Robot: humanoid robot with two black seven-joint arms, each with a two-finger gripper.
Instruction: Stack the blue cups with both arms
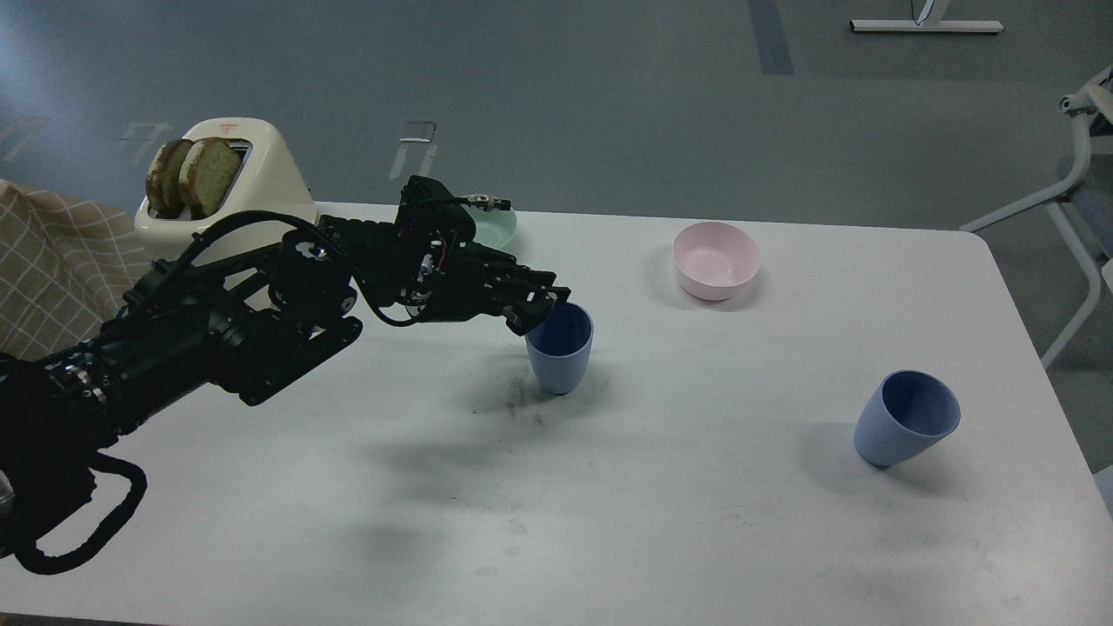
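One blue cup (559, 352) stands upright on the white table (661, 487) near the middle. My left gripper (537, 309) comes in from the left and hovers at the cup's left rim. Its black fingers (524, 323) are spread and sit just above the rim. The second blue cup (906, 417) stands upright on its base at the right of the table, far from the gripper. My right arm and gripper are out of view.
A pink bowl (716, 259) sits at the back right of centre. A mint-green bowl (494, 228) is partly hidden behind my left wrist. A cream toaster (235, 178) with bread slices stands at the back left. Dark smudges (513, 402) mark the table beside the near cup.
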